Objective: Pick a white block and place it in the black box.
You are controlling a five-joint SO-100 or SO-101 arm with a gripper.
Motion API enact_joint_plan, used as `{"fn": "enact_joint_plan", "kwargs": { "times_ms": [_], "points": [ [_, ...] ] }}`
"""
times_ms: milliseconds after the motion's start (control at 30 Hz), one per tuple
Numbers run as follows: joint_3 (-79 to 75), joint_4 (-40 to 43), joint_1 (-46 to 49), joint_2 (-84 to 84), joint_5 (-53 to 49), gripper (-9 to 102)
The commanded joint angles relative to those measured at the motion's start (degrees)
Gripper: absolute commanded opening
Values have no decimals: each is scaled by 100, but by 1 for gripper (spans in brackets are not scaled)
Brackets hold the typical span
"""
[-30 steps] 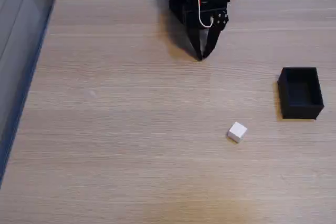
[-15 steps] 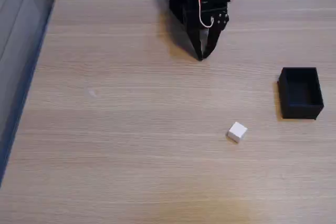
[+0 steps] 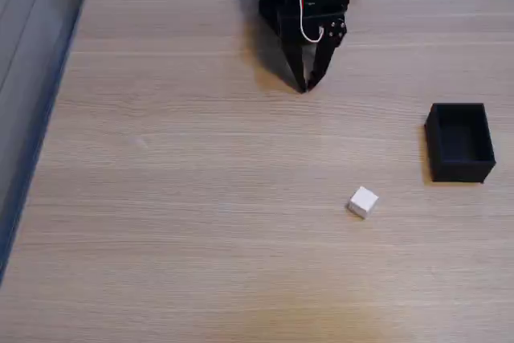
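Currently block [image 3: 363, 202] sits loose on tabletop [image 3: 201, 198], 5 o'clock from pincer [image 3: 303, 87], box [image 3: 459, 141] well apart at 2 o'clock. Pincer tips together, empty. Likely light, stiff; pinch opposite flat faces.

A pale wood-grain tabletop [image 3: 201, 198] with a smooth, low-sheen finish carries fine streaks running side to side. At four o'clock sits a matt white block [image 3: 363, 202], plain-faced and unmarked. At three o'clock, a black box [image 3: 459, 165] shows dull, thin plastic-looking walls. At twelve o'clock, the black end effector [image 3: 303, 86] looks like matt hard plastic, with glossy red and white wires [image 3: 305, 6] looped over it.
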Motion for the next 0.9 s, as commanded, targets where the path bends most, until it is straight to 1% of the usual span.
{"fn": "enact_joint_plan", "kwargs": {
  "times_ms": [0,333,500,600,700,833,867],
  "points": [
    [88,44,26,35,18,0],
    [79,35,185,35,26,1],
    [0,44,650,35,-193,9],
    [-255,9,694,-158,-325,14],
    [-686,-202,598,-686,-255,17],
    [-1380,-404,448,-1740,-62,25],
    [-1556,-431,396,-2013,18,26]
  ]
}}
